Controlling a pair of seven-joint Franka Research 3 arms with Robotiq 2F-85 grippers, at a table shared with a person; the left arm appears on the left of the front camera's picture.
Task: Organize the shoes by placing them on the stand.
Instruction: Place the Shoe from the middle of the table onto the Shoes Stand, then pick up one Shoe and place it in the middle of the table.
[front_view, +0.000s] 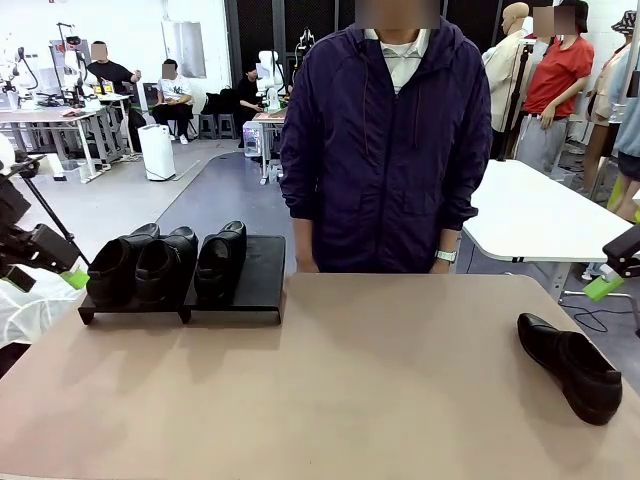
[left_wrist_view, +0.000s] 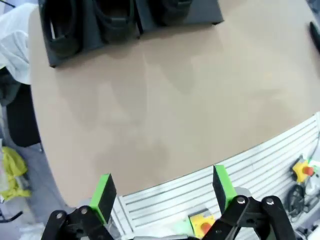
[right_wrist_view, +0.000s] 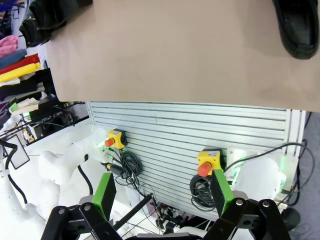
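Note:
Three black shoes (front_view: 112, 268) (front_view: 165, 262) (front_view: 220, 258) stand side by side on the low black stand (front_view: 262, 272) at the table's far left. The stand's right end is bare. A fourth shoe (front_view: 568, 365) lies alone on the table at the right, near the edge. My left gripper (front_view: 70, 275) hangs off the table's left side, open and holding nothing. Its wrist view shows its gripper (left_wrist_view: 162, 189) above the table's near edge, with the stand (left_wrist_view: 205, 11) far ahead. My right gripper (front_view: 610, 282) hovers open beyond the right edge. From its own wrist my right gripper (right_wrist_view: 162, 192) has the lone shoe (right_wrist_view: 299, 25) ahead.
A person in a purple jacket (front_view: 385, 150) stands at the far side of the table, hands down. A white table (front_view: 540, 215) is behind at the right. Below the near table edge a slatted panel (right_wrist_view: 190, 135) carries yellow emergency-stop boxes (right_wrist_view: 210, 161).

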